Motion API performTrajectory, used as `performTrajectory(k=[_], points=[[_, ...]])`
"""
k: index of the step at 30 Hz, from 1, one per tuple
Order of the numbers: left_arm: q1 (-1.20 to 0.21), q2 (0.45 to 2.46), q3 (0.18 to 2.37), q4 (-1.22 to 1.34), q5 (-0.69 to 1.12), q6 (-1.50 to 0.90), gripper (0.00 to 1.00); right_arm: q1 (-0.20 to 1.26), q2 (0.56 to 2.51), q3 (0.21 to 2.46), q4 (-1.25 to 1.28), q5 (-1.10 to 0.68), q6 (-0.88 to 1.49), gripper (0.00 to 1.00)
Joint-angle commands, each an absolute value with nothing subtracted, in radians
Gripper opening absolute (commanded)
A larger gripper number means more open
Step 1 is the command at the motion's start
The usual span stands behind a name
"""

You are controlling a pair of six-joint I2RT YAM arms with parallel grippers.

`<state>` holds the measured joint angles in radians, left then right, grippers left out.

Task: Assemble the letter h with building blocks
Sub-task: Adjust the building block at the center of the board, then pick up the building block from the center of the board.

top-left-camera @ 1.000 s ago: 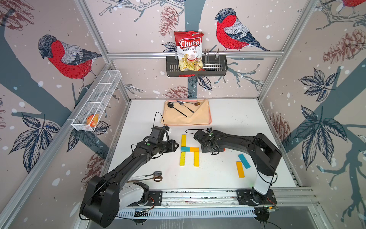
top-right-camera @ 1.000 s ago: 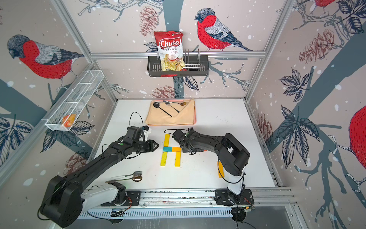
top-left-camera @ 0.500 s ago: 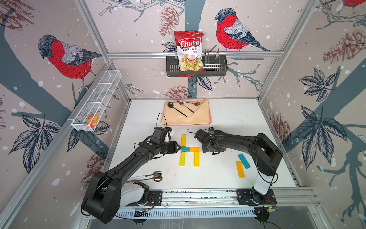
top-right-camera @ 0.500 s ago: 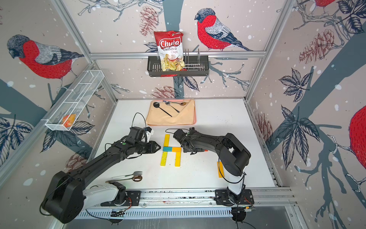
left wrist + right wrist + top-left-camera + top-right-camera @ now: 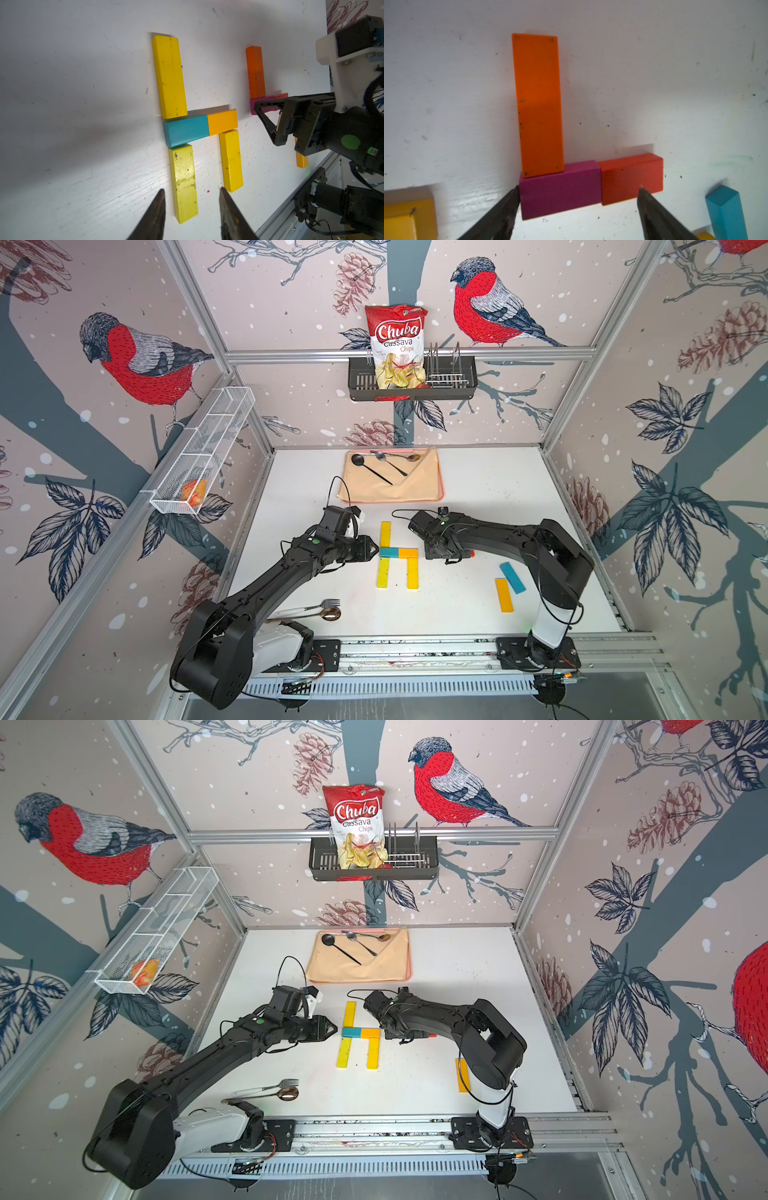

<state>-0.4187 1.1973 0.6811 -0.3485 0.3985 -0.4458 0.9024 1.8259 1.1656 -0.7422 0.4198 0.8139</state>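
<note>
Steel fork (image 5: 328,604) and spoon (image 5: 331,615) nearest the front rail (image 5: 415,645), on the white table (image 5: 478,497). Further right, loose amber block (image 5: 503,594) and loose teal block (image 5: 512,578), close together. Mid-table, an h laid flat: lower yellow block (image 5: 383,572) and right yellow block (image 5: 412,572) as legs, teal bar block (image 5: 389,552) end to end with amber bar block (image 5: 408,553), upper yellow block (image 5: 385,534) above. Left gripper (image 5: 333,1029) just beside the teal bar block's end, fingers (image 5: 154,214) partly apart, pinching nothing. Right gripper (image 5: 579,189) spread wide over magenta block (image 5: 560,191) and red block (image 5: 631,178), one tip at the magenta end; orange block (image 5: 538,104) butted against the magenta one at a right angle. Beyond, peach tray (image 5: 424,489) with dark spoons (image 5: 370,468); chip bag (image 5: 397,344) in the wall rack (image 5: 457,381)
</note>
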Motion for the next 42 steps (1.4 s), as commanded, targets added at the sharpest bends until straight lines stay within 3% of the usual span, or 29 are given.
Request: performTrajectory(k=[1,26,33,38,42], points=[[-0.420,1.195,0.688,-0.341,0.401,-0.439,0.42,0.905,1.818,1.170,-0.753,0.438,0.813,0.89],[-0.420,1.192,0.690,-0.342,0.394,-0.441,0.42,0.916,1.769,1.177,-0.761,0.436,0.815,0.89],[-0.421,1.174,0.689,-0.342,0.387,-0.442,0.42,0.896,1.460,0.966,-0.836,0.425,0.956,0.96],[-0.420,1.160,0.689,-0.341,0.380,-0.445,0.42,0.863,1.184,0.692,-0.809,0.305,1.050,0.92],[-0.420,1.151,0.689,-0.343,0.368,-0.449,0.42,0.843,1.084,0.562,-0.767,0.256,1.111,0.89]])
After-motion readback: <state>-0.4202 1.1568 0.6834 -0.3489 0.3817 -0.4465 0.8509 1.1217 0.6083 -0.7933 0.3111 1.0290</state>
